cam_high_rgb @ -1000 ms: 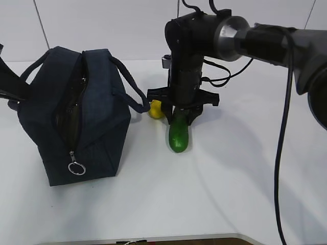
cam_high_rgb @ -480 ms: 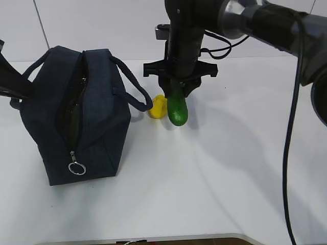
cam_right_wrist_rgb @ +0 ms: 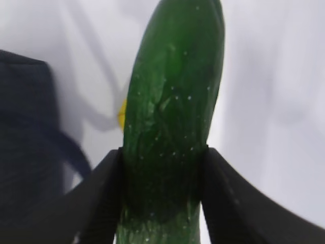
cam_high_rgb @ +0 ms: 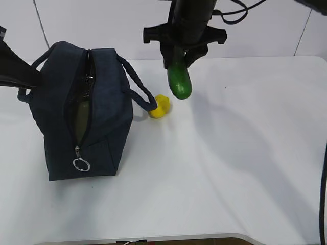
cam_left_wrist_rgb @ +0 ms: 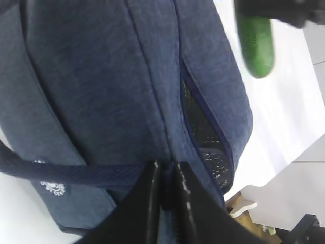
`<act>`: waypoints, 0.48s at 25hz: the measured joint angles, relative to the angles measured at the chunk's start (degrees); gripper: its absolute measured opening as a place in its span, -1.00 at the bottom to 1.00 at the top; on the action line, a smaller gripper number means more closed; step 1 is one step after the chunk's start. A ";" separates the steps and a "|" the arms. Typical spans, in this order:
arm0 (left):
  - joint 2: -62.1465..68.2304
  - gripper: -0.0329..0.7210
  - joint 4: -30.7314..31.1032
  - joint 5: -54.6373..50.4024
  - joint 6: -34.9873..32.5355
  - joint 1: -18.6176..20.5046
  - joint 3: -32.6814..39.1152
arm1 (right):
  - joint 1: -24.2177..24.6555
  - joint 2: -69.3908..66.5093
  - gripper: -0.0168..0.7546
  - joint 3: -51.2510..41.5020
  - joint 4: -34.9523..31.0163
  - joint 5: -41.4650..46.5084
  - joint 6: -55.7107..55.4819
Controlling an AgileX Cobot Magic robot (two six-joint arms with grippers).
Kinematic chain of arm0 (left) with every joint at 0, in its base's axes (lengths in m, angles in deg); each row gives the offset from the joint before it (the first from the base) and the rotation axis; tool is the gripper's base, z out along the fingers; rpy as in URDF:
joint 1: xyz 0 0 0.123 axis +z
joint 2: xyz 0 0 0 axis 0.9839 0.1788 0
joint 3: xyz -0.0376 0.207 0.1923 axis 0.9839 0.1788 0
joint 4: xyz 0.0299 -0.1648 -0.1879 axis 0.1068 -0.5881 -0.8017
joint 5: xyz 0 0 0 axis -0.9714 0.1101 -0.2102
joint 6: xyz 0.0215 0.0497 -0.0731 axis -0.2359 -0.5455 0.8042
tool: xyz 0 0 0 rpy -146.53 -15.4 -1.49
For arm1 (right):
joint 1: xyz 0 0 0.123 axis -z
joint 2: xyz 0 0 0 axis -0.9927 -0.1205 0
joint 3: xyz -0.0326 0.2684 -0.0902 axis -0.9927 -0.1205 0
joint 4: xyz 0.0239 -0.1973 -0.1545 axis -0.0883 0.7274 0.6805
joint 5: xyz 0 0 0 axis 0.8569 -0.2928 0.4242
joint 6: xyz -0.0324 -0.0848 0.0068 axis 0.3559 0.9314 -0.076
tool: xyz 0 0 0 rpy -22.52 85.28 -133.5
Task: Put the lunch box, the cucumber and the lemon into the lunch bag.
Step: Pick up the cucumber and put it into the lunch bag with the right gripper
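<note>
The navy lunch bag [cam_high_rgb: 102, 112] stands at the left with its top zipper open and the silver ring pull [cam_high_rgb: 80, 164] hanging at the near end. My right gripper [cam_high_rgb: 180, 55] is shut on the dark green cucumber [cam_high_rgb: 180, 81] and holds it upright in the air, right of the bag. The wrist view shows the cucumber [cam_right_wrist_rgb: 172, 117] between both fingers [cam_right_wrist_rgb: 104, 198]. The yellow lemon [cam_high_rgb: 161, 107] lies on the table by the bag's handle. My left gripper [cam_left_wrist_rgb: 165, 173] is shut on the bag's fabric [cam_left_wrist_rgb: 91, 76] at the far end. A dull green surface shows inside the opening; I cannot tell if it is the lunch box.
The white table [cam_high_rgb: 230, 163] extends right and in front of the bag. The bag's loop handle [cam_high_rgb: 138, 89] sticks out toward the lemon. The left arm [cam_high_rgb: 15, 71] comes in at the left edge. A white wall stands behind.
My right gripper has lifted the cucumber off the table and well above it. The lemon now lies uncovered. The bag has shifted a little and its opening is wider.
</note>
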 joint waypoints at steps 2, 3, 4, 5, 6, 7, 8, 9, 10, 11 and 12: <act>0.00 -0.88 -0.04 0.09 -0.08 0.00 0.00 | 0.00 1.68 -0.01 0.14 -2.12 0.12 1.23; 0.00 -0.88 -0.13 0.09 -0.08 0.00 0.00 | 0.00 2.48 -0.01 0.36 -3.76 0.12 1.88; 0.00 -0.88 -0.13 0.09 -0.08 0.00 0.00 | 0.00 3.07 -0.01 0.43 -5.41 0.22 2.67; 0.00 -0.88 -0.13 0.09 -0.12 0.00 0.00 | 0.00 3.64 -0.01 0.51 -7.75 0.22 3.53; 0.00 -0.88 -0.13 0.09 -0.23 0.00 0.00 | 0.00 4.02 -0.01 0.51 -10.41 0.22 4.37; 0.00 -0.88 -0.13 0.09 -0.35 0.00 0.00 | 0.00 4.13 -0.01 0.57 -13.36 0.22 5.63; 0.00 -0.88 -0.13 0.09 -0.47 0.00 0.00 | 0.00 4.13 -0.01 0.57 -15.94 0.25 7.15; 0.00 -0.88 -0.13 0.09 -0.55 0.00 0.00 | 0.00 4.13 -0.01 0.57 -18.96 0.25 8.76; 0.00 -0.88 -0.13 0.09 -0.70 0.00 0.00 | 0.00 4.13 -0.01 0.57 -21.83 0.35 9.90; 0.00 -0.88 -0.13 0.09 -0.72 0.00 0.00 | 0.00 4.13 -0.01 0.57 -24.12 0.35 10.96; 0.00 -0.88 -0.13 0.09 -0.82 0.00 0.00 | 0.00 4.13 -0.01 0.57 -26.56 0.35 11.84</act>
